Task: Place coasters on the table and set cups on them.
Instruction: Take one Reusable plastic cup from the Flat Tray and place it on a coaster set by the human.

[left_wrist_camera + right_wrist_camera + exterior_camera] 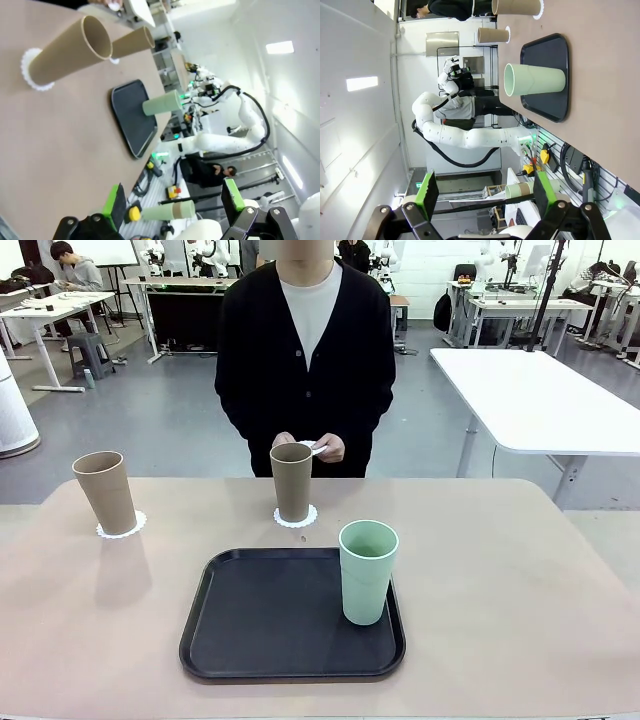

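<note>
**Mint cup [367,575] stands on the tray [270,615]; left pincer [174,200] and right pincer [486,192] gape empty**

On the beige bench [500,580], two tan cups are each upright on a scalloped white disc. The left tan cup [105,490] stands on its coaster [121,529] near the bench's left side, well apart from the tray. The middle tan cup [292,480] stands on a second coaster [296,519], close to the far edge and just beyond the tray's far rim, without touching it.

The mint cup is upright inside the black tray, close against the right rim. The rest of the tray floor is bare. The tray lies near the bench's front edge, with only a narrow strip of bench in front of it.

A person stands at the far edge behind the middle cup. One hand [330,448] holds a third coaster [314,447] just behind that cup's mouth.

The widest open room is the right part of the bench, from the tray's right rim to the bench's right edge. A smaller bare stretch lies between the left cup and the tray's left rim.

In the left wrist view, the left pincer's green-padded fingers stand as far apart as they go, with nothing between them. In the right wrist view, the right pincer is spread the same way and grips nothing.
</note>
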